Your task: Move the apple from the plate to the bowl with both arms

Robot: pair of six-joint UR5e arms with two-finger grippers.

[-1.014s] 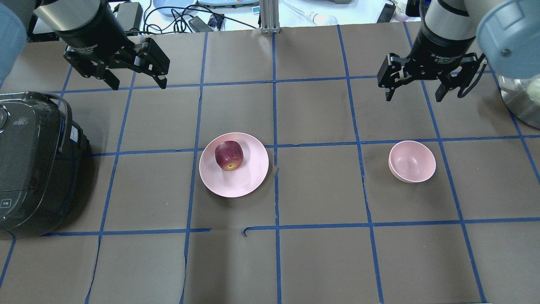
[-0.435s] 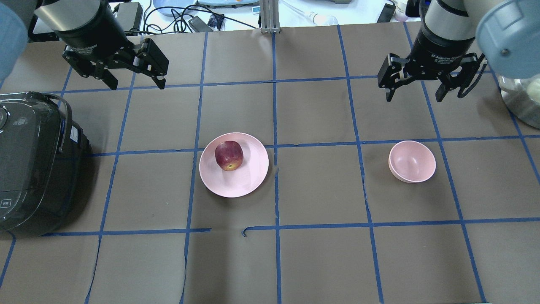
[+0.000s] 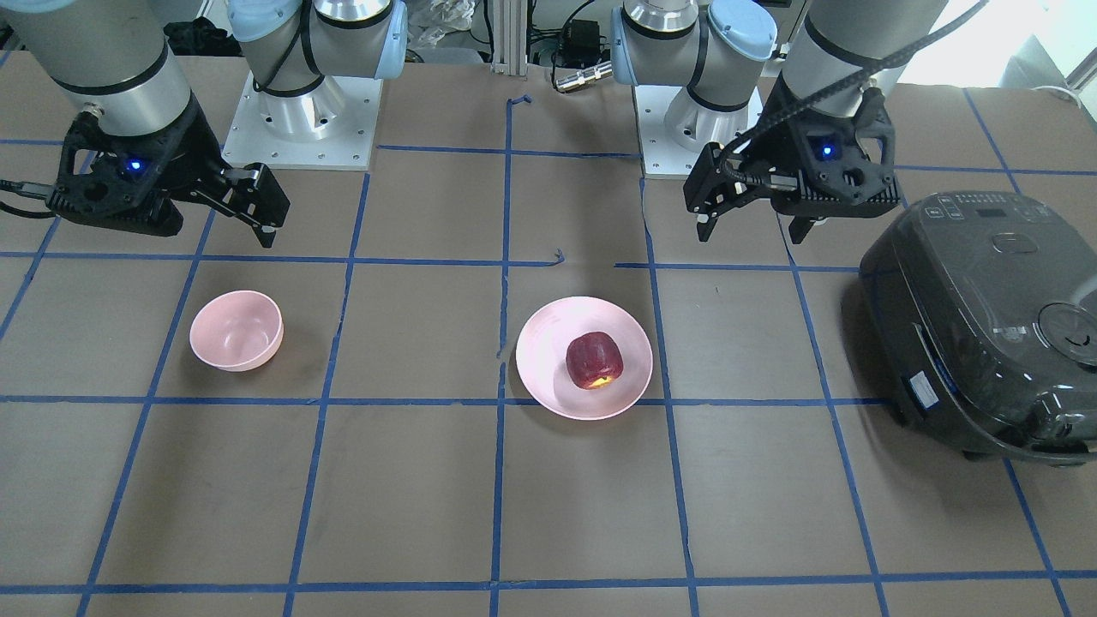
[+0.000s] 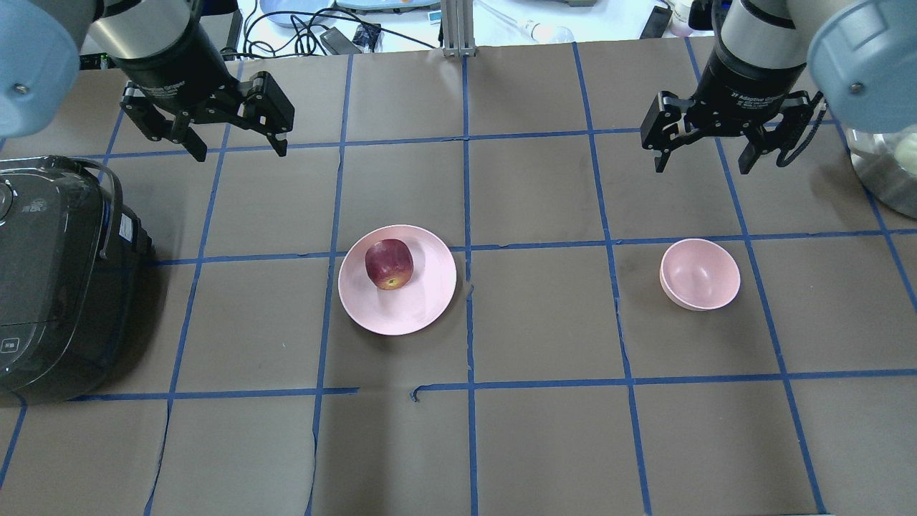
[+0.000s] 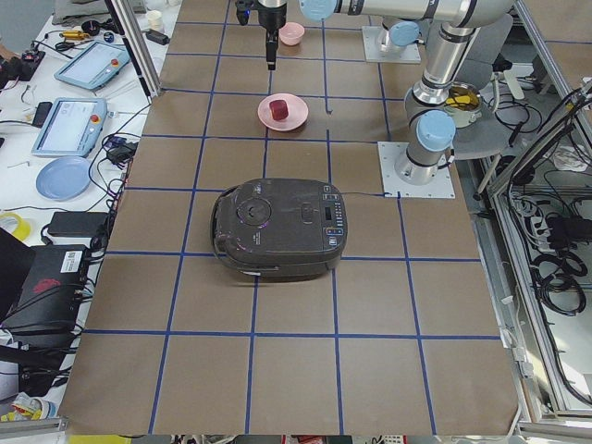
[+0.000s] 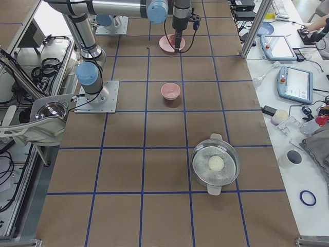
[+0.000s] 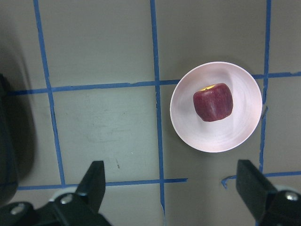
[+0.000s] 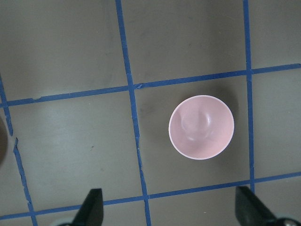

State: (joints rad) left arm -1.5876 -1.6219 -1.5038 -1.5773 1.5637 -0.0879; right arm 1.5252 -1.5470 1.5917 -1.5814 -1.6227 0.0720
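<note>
The dark red apple lies on the wide pink plate near the table's middle; it also shows in the left wrist view and the front view. The small deep pink bowl stands empty to the right, and shows in the right wrist view. My left gripper hangs open and empty high above the table, beyond and left of the plate. My right gripper hangs open and empty high up beyond the bowl.
A black rice cooker fills the table's left edge. A metal pot with a glass lid sits at the right edge. Cables and devices lie past the far edge. Blue tape lines grid the brown table.
My left gripper has shifted a little to the right in the overhead view, still open. The right gripper, apple, plate and bowl have not moved.
</note>
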